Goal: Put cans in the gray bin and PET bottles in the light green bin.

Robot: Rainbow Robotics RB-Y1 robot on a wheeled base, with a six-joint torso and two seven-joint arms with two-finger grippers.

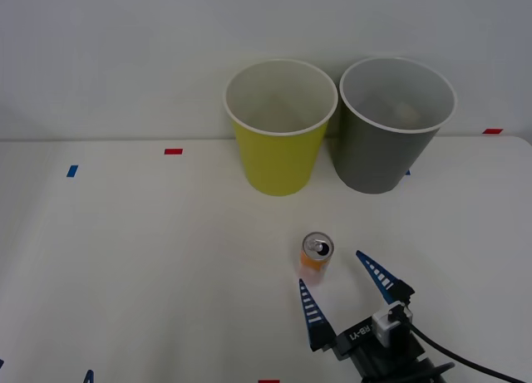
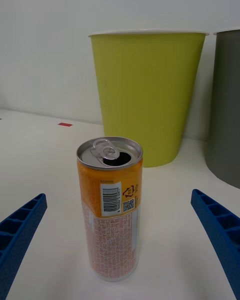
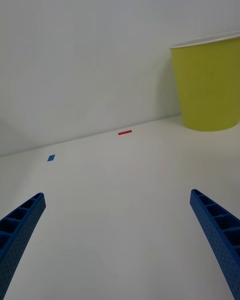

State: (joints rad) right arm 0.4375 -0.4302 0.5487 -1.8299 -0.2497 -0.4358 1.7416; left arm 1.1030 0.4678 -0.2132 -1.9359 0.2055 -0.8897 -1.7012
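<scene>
Up close, the right gripper (image 1: 341,282) stood wide before the upright orange can (image 2: 111,207), its barcode readable; overhead, something pale lay inside the gray bin (image 1: 391,163) beyond.

The right claw (image 1: 339,288) is reaching forward low over the bench (image 1: 125,258), its two blue ribbed fingers (image 1: 313,313) spreading wide apart and gripping nothing. The left claw (image 3: 120,245) is raised higher with its blue fingers (image 3: 20,230) held wide and nothing lying between them.
</scene>
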